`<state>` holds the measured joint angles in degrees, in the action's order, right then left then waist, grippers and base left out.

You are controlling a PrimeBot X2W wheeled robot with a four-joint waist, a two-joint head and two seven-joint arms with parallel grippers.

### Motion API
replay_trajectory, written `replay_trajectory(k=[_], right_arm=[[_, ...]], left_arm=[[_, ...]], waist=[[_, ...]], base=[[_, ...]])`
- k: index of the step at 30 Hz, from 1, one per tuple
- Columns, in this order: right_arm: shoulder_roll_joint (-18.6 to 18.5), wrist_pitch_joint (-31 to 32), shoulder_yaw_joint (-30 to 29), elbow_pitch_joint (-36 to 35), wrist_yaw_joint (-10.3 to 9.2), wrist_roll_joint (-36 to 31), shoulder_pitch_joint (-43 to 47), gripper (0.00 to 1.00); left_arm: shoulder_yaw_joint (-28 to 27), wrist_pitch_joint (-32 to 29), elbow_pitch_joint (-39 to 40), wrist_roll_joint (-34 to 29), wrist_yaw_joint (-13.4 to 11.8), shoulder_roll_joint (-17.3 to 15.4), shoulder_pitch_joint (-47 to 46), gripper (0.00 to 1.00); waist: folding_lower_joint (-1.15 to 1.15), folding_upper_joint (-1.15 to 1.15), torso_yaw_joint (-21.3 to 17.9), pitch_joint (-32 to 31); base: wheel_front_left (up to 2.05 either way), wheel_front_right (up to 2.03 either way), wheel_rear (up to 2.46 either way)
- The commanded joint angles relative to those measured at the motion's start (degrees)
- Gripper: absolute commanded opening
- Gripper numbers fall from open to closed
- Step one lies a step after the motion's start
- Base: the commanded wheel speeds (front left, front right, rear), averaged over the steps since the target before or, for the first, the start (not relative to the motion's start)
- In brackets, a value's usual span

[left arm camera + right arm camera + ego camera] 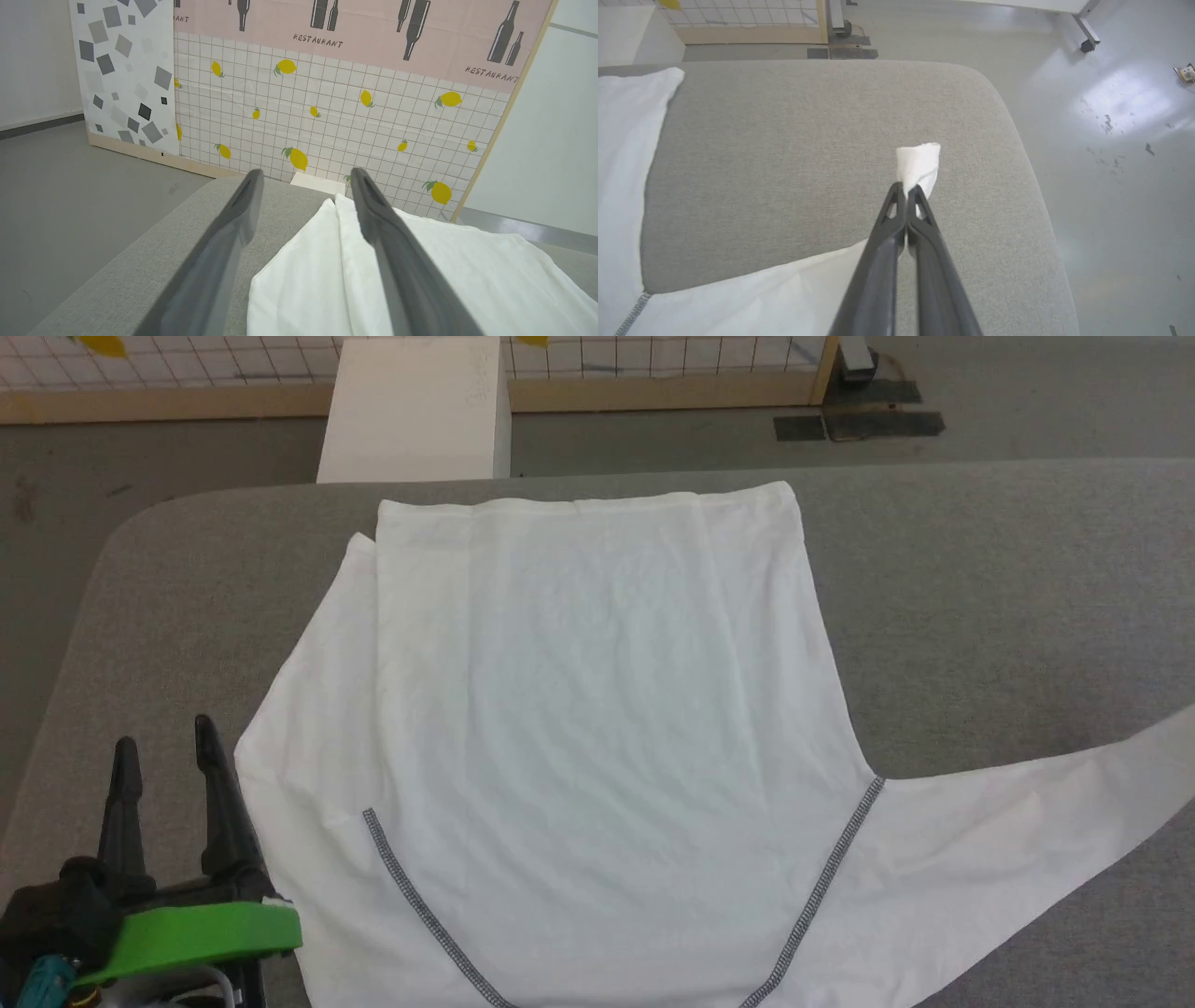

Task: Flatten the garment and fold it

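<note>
- While the left claw (164, 735) hangs at 7 o'clock of the head view, its fingers stand spread wide with nothing between them, just beside the near-left edge of the garment (597, 691).
- Out at 4 o'clock, the right sleeve (1027, 812) runs off across the grey tabletop (1008, 597). The right claw (906, 187) is pressed together on the sleeve's cuff (920, 161), which bunches into a small tuft past the fingertips.
- Dark zigzag stitching (822, 887) marks both shoulder seams near 6 o'clock. The body lies flat at centre, with the hem (588, 504) toward 12 o'clock and a layer doubled along the 9 o'clock side.
- Handling, as I judge it: this is thin, soft, light cloth that will drape, wrinkle and drag rather than hold shape. A pinch at the cuff, the seams or the hem corners should grip best, and a slow lift should keep the flat body from shifting.
- Beyond the tabletop at 11 o'clock stands a white box (415, 411), with a lemon-print panel (327, 116) behind.
</note>
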<state>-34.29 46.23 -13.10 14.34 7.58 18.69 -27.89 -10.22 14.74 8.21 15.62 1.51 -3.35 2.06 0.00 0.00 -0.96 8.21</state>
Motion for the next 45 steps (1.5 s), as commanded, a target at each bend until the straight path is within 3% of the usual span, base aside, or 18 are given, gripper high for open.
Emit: replay_trajectory(k=[1, 9, 15, 24, 30, 35, 37, 41, 45], right_arm=[[0.3, 0.8, 2.4, -3.2, -0.09, 2.6, 1.0, 0.0], [7.9, 8.4, 18.1, -20.7, -0.09, 14.3, 2.5, 0.0], [13.4, 9.7, 30.4, -23.4, -0.09, 18.7, 1.2, 0.0], [20.7, 4.4, 47.4, -15.1, -0.09, 21.1, -4.4, 0.0], [28.6, -3.0, 52.3, -4.2, -0.09, 21.9, -8.1, 0.0], [30.6, -6.6, 56.1, 4.5, -0.09, 21.7, -10.2, 0.0], [30.9, -7.8, 57.1, 7.2, -0.09, 22.0, -10.6, 1.0], [31.3, -11.2, 56.9, 9.0, -0.09, 25.3, -11.7, 1.0], [31.3, -16.1, 52.7, 8.1, -0.09, 28.7, -12.9, 1.0]], left_arm=[[0.1, 0.3, 0.0, 0.0, -0.2, 0.3, 1.0, 1.0], [0.3, 0.3, -0.2, 0.0, -0.3, 0.3, 3.2, 1.0], [1.5, 0.1, -0.7, -0.2, -0.3, 0.2, 3.1, 1.0], [3.1, 0.1, -2.0, 0.3, -0.8, 0.3, 2.6, 1.0], [3.9, 0.1, -2.5, 0.9, -1.1, 0.3, 2.3, 1.0], [5.0, 0.2, -3.1, 1.4, -1.2, 0.4, 0.9, 1.0], [5.4, 0.2, -3.4, 1.6, -1.2, 0.4, 0.5, 1.0], [5.5, 0.2, -4.0, 1.9, -1.5, 0.4, 0.1, 1.0], [5.0, 0.2, -4.5, 2.0, -1.6, 0.4, 0.0, 1.0]], waist=[[0.0, 0.0, -0.2, -2.4], [0.0, 0.0, 1.4, -5.4], [0.0, 0.0, 3.9, -5.3], [0.0, 0.0, 7.6, -3.9], [0.0, 0.0, 9.4, -2.1], [0.0, 0.0, 10.9, -0.2], [0.0, 0.0, 11.2, 0.4], [0.0, 0.0, 11.1, 1.0], [0.0, 0.0, 10.2, 0.5]], base=[[0.0, 0.0, 0.0], [0.0, 0.0, 0.0], [0.0, 0.0, 0.0], [0.0, 0.0, 0.0], [0.0, 0.0, 0.0], [0.0, 0.0, 0.0], [0.0, 0.0, 0.0], [0.0, 0.0, 0.0], [0.0, 0.0, 0.0]])
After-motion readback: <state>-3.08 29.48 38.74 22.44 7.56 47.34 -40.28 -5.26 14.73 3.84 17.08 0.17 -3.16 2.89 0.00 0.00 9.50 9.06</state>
